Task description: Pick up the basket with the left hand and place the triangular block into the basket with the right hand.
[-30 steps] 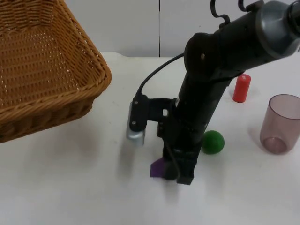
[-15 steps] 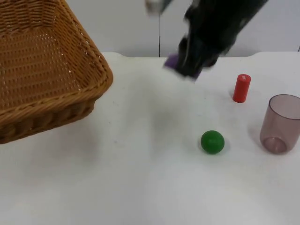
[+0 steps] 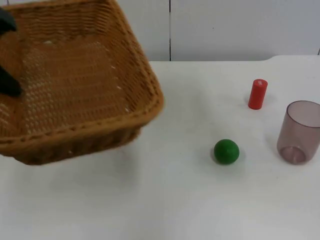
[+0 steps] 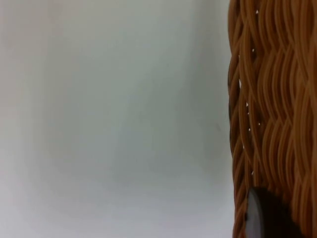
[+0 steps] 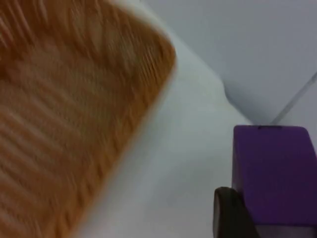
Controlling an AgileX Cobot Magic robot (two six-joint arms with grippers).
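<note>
**Basket aloft, purple block in the right jaws**

From the top view I see the wicker basket (image 3: 75,80) tilted above the tabletop (image 3: 165,200), its far left edge cut off, with a dark part of the left gripper (image 3: 7,55) at its left rim. The left wrist view gives me the basket's weave close up against a black fingertip (image 4: 265,215), so the jaws grasp the rim. On the right wrist view, the right gripper (image 5: 247,218) is clenched on the purple triangular block (image 5: 271,173), beside the blurred basket. Right of the basket sit a green ball (image 3: 226,151), red cylinder (image 3: 258,94) and tinted cup (image 3: 299,132).
</note>
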